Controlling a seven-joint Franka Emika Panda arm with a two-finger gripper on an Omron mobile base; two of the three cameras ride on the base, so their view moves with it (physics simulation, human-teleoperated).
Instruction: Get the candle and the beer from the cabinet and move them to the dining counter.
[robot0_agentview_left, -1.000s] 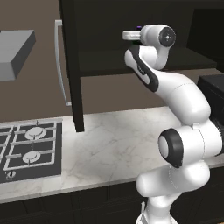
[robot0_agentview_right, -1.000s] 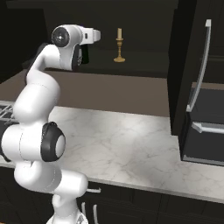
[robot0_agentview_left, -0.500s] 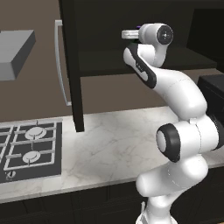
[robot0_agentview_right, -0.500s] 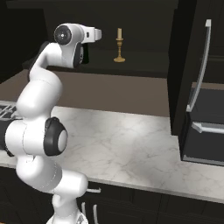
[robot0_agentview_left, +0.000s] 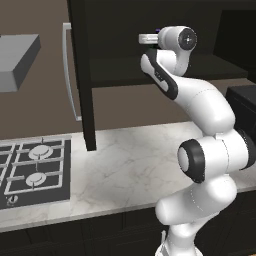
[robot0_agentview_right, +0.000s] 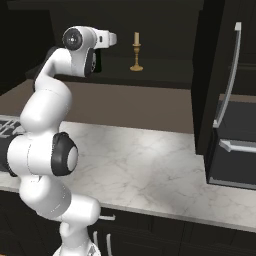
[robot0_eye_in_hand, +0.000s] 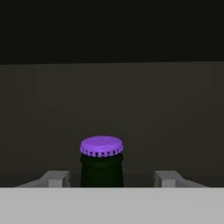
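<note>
My end effector (robot0_eye_in_hand: 111, 178) is open, fingertips (robot0_eye_in_hand: 56, 178) either side of the beer (robot0_eye_in_hand: 101, 162), gaps visible, not touching. Bottle body cut off below. Candle (robot0_agentview_right: 136, 52) stands farther along the cabinet (robot0_agentview_right: 150, 65) shelf, apart.

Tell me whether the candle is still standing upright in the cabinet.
Upright. In the right base view, the candle stands vertically on its flared base on the shelf of the open cabinet.

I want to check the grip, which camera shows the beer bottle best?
The hand view: the beer bottle with its purple cap stands centred between the fingertips, apart from both. In the base views, the arm and dark cabinet hide it.
</note>
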